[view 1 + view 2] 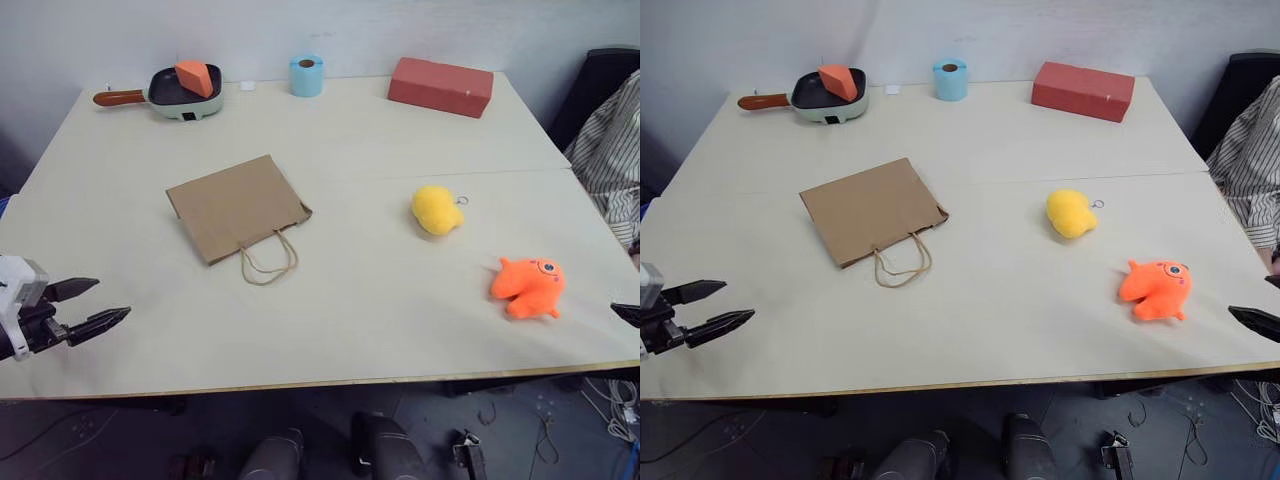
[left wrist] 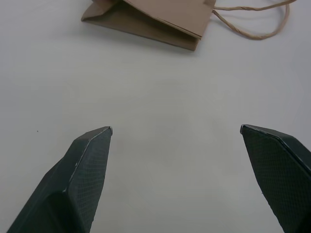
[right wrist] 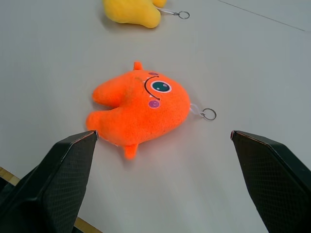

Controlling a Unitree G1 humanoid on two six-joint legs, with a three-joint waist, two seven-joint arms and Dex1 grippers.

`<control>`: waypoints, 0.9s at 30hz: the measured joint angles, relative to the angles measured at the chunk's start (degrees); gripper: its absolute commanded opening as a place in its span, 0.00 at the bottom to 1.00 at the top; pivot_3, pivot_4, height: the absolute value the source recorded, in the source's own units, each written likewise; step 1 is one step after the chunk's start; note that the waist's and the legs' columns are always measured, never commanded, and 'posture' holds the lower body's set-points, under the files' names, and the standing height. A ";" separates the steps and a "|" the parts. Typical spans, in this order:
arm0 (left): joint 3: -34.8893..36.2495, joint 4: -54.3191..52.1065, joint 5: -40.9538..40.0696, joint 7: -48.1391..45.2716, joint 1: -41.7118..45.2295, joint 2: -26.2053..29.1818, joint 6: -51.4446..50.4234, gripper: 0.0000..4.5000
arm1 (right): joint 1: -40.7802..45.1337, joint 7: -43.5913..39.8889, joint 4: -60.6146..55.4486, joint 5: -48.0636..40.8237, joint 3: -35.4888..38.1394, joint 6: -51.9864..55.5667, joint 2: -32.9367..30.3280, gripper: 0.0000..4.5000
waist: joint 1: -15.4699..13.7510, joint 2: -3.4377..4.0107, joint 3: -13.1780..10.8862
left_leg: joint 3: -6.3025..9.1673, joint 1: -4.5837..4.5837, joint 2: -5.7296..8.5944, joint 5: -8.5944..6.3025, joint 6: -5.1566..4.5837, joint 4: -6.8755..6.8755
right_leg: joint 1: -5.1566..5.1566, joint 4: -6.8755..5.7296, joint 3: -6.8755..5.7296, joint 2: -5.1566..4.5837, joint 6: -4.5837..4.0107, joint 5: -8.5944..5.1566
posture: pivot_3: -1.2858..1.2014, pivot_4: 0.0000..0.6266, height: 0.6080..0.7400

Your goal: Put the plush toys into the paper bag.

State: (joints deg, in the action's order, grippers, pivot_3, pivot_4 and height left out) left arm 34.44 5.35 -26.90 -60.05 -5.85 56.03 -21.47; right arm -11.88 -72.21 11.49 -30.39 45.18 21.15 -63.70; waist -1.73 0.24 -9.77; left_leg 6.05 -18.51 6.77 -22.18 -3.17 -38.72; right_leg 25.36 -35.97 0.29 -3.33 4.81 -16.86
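**benchguy:** Pale tabletop (image 1: 350, 300) against a plain grey wall, and most of the middle is bare. All the extra stuff sits along the far edge: a frying pan (image 1: 185, 95) with an orange wedge block (image 1: 196, 76) in it at the far left, a light blue roll (image 1: 307, 75) mid-edge, and a red-brown brick (image 1: 441, 86) further right. A thin seam runs across the table's right half, just behind the yellow toy.

**tabletop_tom:** Where's the stuff that matters?

**benchguy:** The paper bag (image 1: 237, 207) lies flat left of centre, turned at an angle, its twine handles (image 1: 270, 257) trailing toward the near edge. The yellow plush toy (image 1: 437, 210) is right of centre, well apart from the bag, metal ring on its far right side. The orange plush toy (image 1: 528, 286) sits nearer the front right corner, close to the right edge, also with a small ring on it. Both toys are on the table, not in the bag.

**tabletop_tom:** And the grippers?

**benchguy:** The left gripper (image 1: 95, 305) hangs over the near left edge, fingers spread wide, nothing between them; the bag's folded end is ahead of it across a clear stretch of table. The right gripper (image 3: 165, 138) is at the near right edge, fingers also wide apart and empty, with the orange toy lying just ahead of the gap, not touched by either finger.
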 measured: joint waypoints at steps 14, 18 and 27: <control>-1.38 1.45 0.20 0.40 1.73 -0.18 0.31 0.98 | -0.27 0.46 -1.86 0.00 0.14 1.84 0.35 1.00 | 0.23 0.01 0.00 | -0.01 0.01 0.00 0.00 0.00 0.01 | 0.01 0.00 0.01 0.01 0.00 0.00 | 0.52 0.24 1.00; -2.11 2.44 0.30 0.33 3.97 -0.17 0.93 0.98 | -0.54 0.42 -2.29 0.05 0.35 1.27 1.41 1.00 | 0.94 0.20 0.00 | 1.52 -0.28 0.53 0.26 -0.04 0.19 | -0.89 0.08 -1.44 -0.86 -0.04 -0.04 | 0.52 0.24 1.00; -6.21 4.55 0.38 -1.05 9.96 0.17 0.83 0.98 | -2.68 0.15 -2.38 -0.57 4.01 3.17 1.50 1.00 | -0.68 0.42 0.03 | 3.68 -0.81 1.76 1.15 0.04 -0.21 | -0.85 0.26 -2.79 -1.98 -0.07 -0.09 | 0.52 0.24 1.00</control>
State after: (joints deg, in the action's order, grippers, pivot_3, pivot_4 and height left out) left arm 28.23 9.90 -26.52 -61.10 4.10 56.20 -20.63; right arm -14.56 -72.06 9.12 -30.96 49.19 24.32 -62.20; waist -2.41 0.66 -9.74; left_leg 9.74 -19.31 8.53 -21.04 -3.13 -38.93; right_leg 24.51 -35.71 -2.50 -5.31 4.74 -16.95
